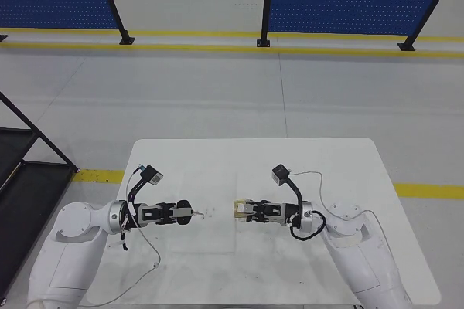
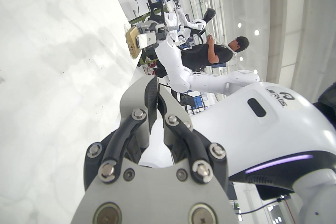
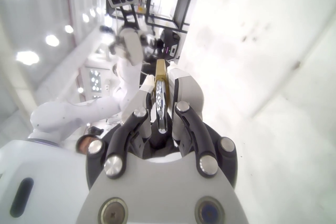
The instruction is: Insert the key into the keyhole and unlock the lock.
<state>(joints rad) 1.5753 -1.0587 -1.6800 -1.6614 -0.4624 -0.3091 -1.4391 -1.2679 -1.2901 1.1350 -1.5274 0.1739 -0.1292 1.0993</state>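
Note:
A brass padlock [image 1: 237,208] is held above the middle of the white table, with my right gripper [image 1: 244,209] shut on its body. In the right wrist view the padlock [image 3: 160,67] stands edge-on between the fingers [image 3: 183,83], and its chrome shackle [image 3: 160,104] points back toward the palm. My left gripper [image 1: 191,212] faces it from the left, shut on a small pale key [image 1: 204,213] whose tip points at the lock across a short gap. In the left wrist view the left gripper [image 2: 157,84] is pressed shut, and the padlock [image 2: 132,42] faces it farther off.
The white table [image 1: 356,162] is bare around both arms. A black metal rack [image 1: 15,178] stands off the table's left side. Blue barrier panels [image 1: 340,14] line the floor at the back.

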